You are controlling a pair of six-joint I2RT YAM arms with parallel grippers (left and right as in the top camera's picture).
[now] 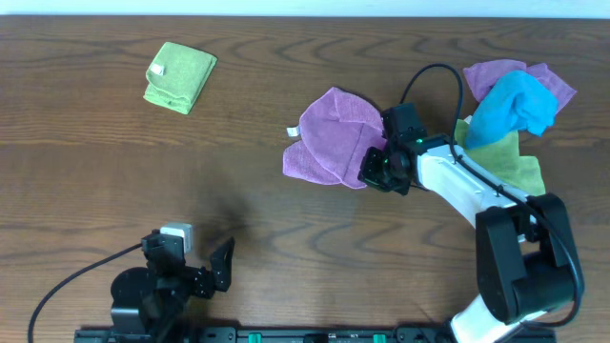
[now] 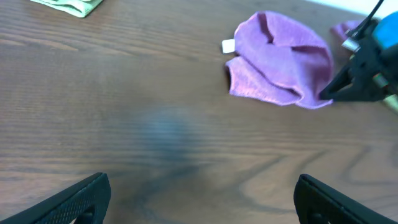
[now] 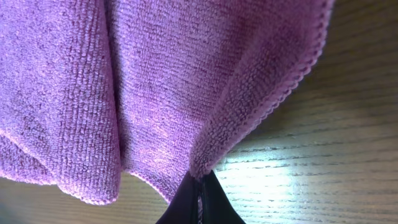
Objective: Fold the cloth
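The lilac-purple cloth (image 1: 331,135) lies crumpled at the table's middle, its small white tag (image 1: 293,131) at its left edge. It also shows in the left wrist view (image 2: 283,61) and fills the right wrist view (image 3: 155,81). My right gripper (image 1: 372,170) is shut on the cloth's right edge, pinching a fold (image 3: 198,180) just above the wood. My left gripper (image 1: 205,267) is open and empty near the front left edge, its fingers wide apart (image 2: 199,202) over bare wood, far from the cloth.
A folded lime-green cloth (image 1: 179,76) lies at the back left. A heap of purple, bright blue (image 1: 513,105) and lime-green cloths (image 1: 510,157) sits at the back right, just behind my right arm. A black cable loops near it.
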